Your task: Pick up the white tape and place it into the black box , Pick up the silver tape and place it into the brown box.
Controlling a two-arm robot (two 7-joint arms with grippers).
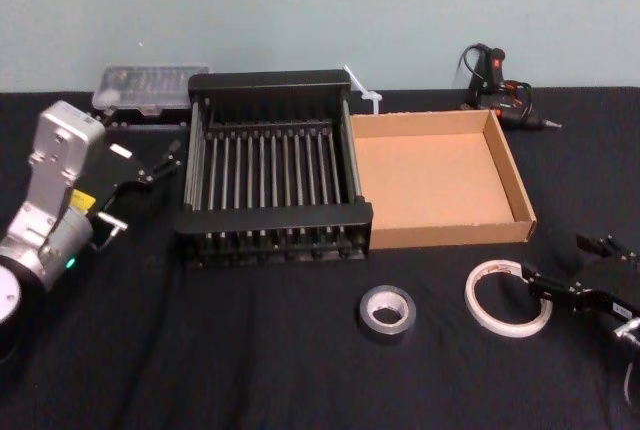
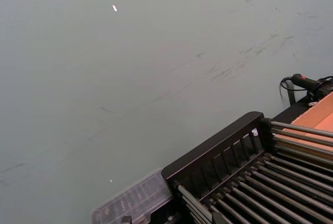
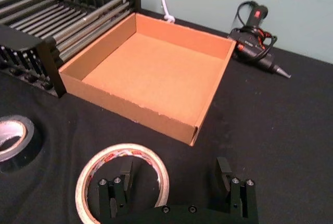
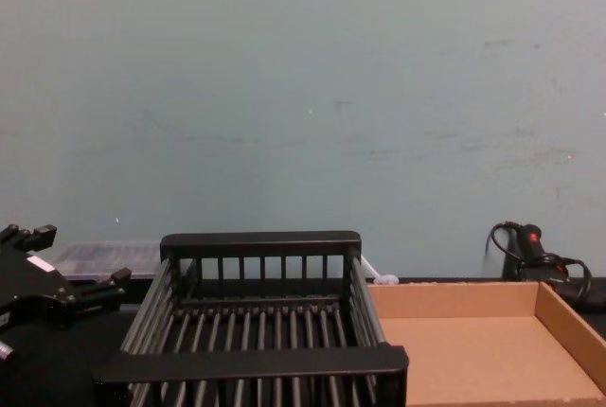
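Observation:
The white tape (image 1: 473,298) lies flat on the black cloth, in front of the brown box (image 1: 440,233). My right gripper (image 1: 556,262) is open and low beside it. In the right wrist view one finger (image 3: 123,178) stands over the hole of the white tape (image 3: 92,168), while the other is outside the ring, so the right gripper (image 3: 174,183) straddles its wall. To its left the silver tape (image 1: 386,310) also lies flat. The black box (image 1: 272,218) stands left of the brown box. Left of the crate my left gripper (image 1: 148,188) hangs open, holding nothing.
A clear plastic case (image 1: 145,90) sits behind the crate at the back left. A hot glue gun (image 1: 495,85) with its cable lies behind the brown box. A small white object (image 1: 362,92) lies between the two boxes at the back.

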